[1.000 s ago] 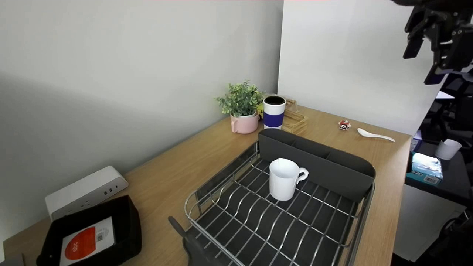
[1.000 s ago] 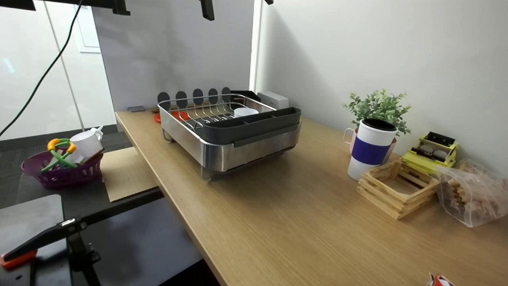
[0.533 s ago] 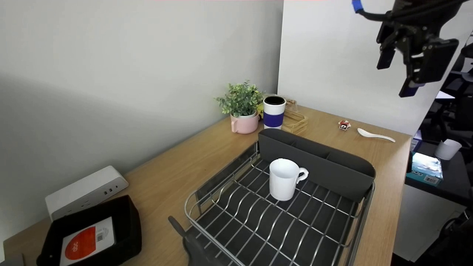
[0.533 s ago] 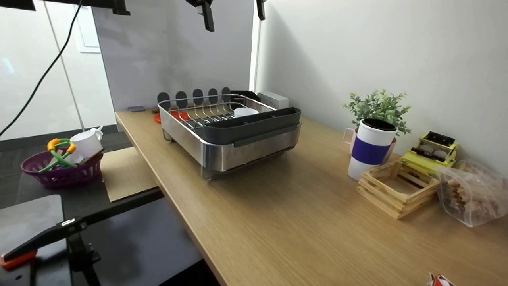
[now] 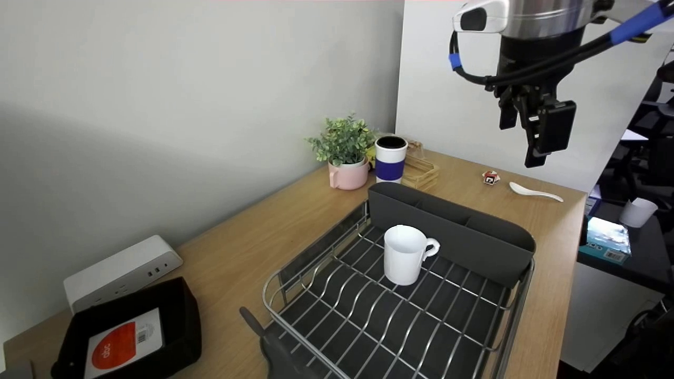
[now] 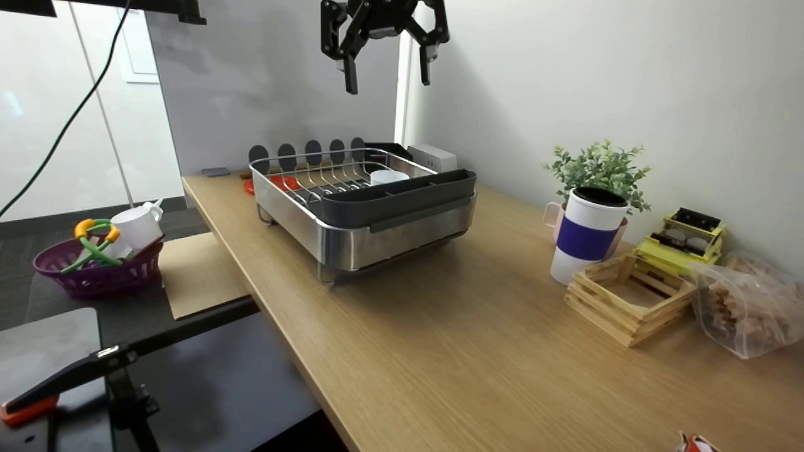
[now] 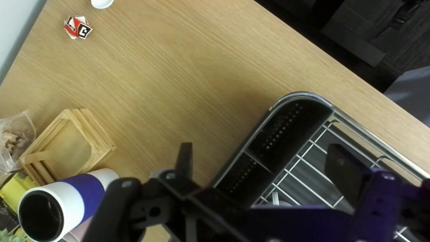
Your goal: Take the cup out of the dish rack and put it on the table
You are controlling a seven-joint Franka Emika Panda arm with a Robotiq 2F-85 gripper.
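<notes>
The gripper (image 6: 388,86) hangs in mid-air, its two fingers (image 6: 350,75) pointing down and spread wide apart, with nothing held between them. The white cup (image 5: 403,258) stands upright on the wires of the dish rack (image 6: 414,240), lower than the gripper and well apart from it. The cup's loop handle is near the dark grey utensil holder (image 5: 447,230) — whether the two touch cannot be determined. In the wrist view only a small part of the cup shows between the fingers, the gripper's own body hiding the rest; the utensil holder is seen across the same gap. The dish rack sits below the gripper on the wooden table (image 6: 440,339). Also below the gripper, off to one side of it, are the white tumbler (image 6: 586,237) with a blue-purple band, standing upright, the plant (image 5: 342,142) in a pink pot just beside the tumbler, and the slatted wooden crate (image 6: 600,312). The clear plastic bag (image 6: 747,307) lies farther from the gripper than the crate — its contents are not clearly legible. The small red, white and black item (image 7: 78,27) and the white spoon (image 5: 534,193) lie on the table, well apart from the gripper.
</notes>
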